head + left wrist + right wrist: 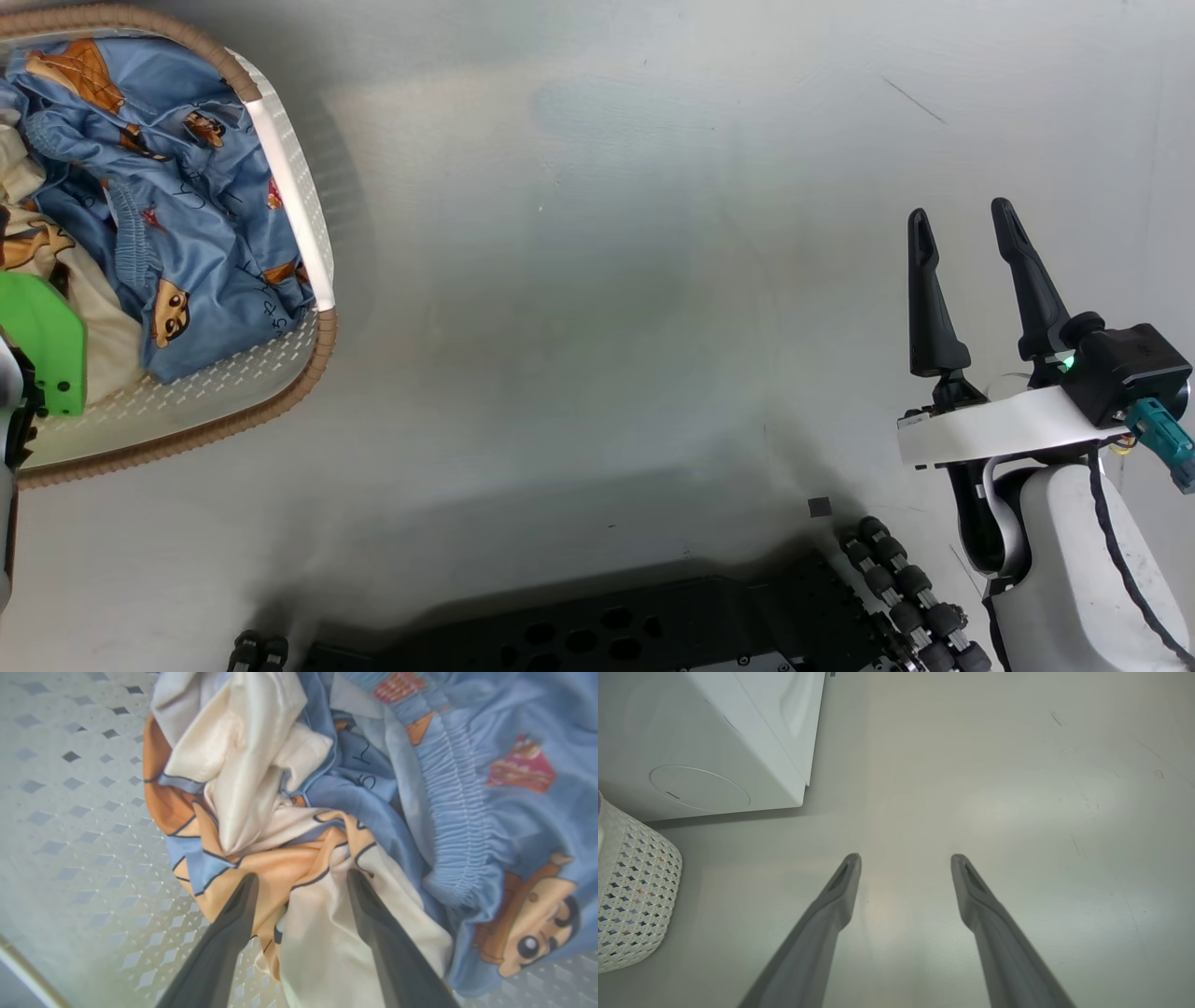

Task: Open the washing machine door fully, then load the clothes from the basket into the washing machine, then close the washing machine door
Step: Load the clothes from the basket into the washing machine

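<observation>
The basket (280, 392) stands on the floor at the upper left of the head view. In it lie the clothes (187, 224), blue with cartoon figures. My left gripper (302, 877) is down inside the basket and open, its fingers (224, 942) astride an orange and cream piece (299, 858) that bulges up between them. My right gripper (962, 224) hangs open over bare floor at the right, holding nothing. In the right wrist view a lower corner of the washing machine (698, 788) sits at the upper left, beside the basket (630, 896). The washing machine door is out of view.
My dark wheeled base (597, 635) runs along the bottom edge of the head view. A green part of my left arm (42, 341) hangs over the basket's near side. Pale floor (607, 280) lies between the basket and my right gripper.
</observation>
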Tool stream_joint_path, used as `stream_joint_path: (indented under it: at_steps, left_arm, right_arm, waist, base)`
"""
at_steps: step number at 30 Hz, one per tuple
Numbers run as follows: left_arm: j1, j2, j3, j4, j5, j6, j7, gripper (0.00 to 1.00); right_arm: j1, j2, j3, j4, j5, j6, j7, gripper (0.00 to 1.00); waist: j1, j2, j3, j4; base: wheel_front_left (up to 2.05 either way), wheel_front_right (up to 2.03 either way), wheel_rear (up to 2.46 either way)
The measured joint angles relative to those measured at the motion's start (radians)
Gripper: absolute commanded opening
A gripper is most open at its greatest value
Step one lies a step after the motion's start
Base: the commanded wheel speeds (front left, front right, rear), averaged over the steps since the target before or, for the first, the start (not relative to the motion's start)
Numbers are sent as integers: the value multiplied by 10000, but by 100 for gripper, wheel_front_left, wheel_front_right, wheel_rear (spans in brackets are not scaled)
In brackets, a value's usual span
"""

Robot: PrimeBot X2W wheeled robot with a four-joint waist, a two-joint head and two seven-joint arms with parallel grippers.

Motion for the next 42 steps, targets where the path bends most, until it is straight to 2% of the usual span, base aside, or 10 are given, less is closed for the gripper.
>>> stream_joint_path:
  at_steps: [1, 2, 3, 4, 5, 6, 16, 24, 34, 42]
  left_arm:
    - [0, -4, -6, 67, 0, -2, 12, 100]
    - [0, -4, -10, 136, 0, 0, 12, 93]
    - [0, -4, -19, 232, 2, -2, 27, 71]
    - [0, -4, -19, 232, 2, -2, 27, 42]
    - [1, -8, -23, 316, 2, -2, 107, 30]
    - [6, -8, -27, 366, 2, -2, 111, 0]
    - [-7, -46, -102, 625, 84, 48, -81, 0]
    - [7, -518, -128, 662, 12, 54, -832, 0]
    - [158, -1243, 36, 685, -360, 52, -2174, 0]
    - [1102, -1722, 295, 913, -790, 52, -3524, 0]
  right_arm:
    - [3, 2, 0, -10, 10, 0, 0, 100]
    - [5, 2, 0, -17, 33, 0, 0, 100]
    - [9, 4, -4, -35, 58, 0, 0, 100]
    - [9, 4, -4, -35, 58, 0, 0, 100]
    - [10, 4, -10, -56, 61, 0, 0, 100]
    - [11, 4, -15, -71, 61, 0, 0, 100]
    - [15, 27, -107, -190, 65, 0, 0, 100]
    - [-1, 56, -307, -178, 67, 2, 0, 100]
    - [-92, 63, -462, 65, 52, 6, 0, 100]
    - [-153, -84, -673, 395, 35, 21, 0, 100]
  waist:
    - [0, 0, 3, -8]
    - [0, 0, 4, -16]
    - [0, 0, 2, -22]
    - [0, 0, 2, -22]
    - [0, 0, -2, -28]
    - [0, 0, -7, -33]
    - [0, 0, -74, -44]
    - [-1, 0, -499, 41]
    - [-1, 0, -1385, 328]
    - [-1, 0, -2451, 674]
  base:
    - [0, 0, 0]
    - [0, 0, 0]
    - [0, 0, 0]
    - [0, 0, 0]
    - [0, 0, 0]
    - [0, 0, 0]
    - [0, 0, 0]
    - [0, 0, 0]
    - [0, 0, 0]
    - [0, 0, 0]
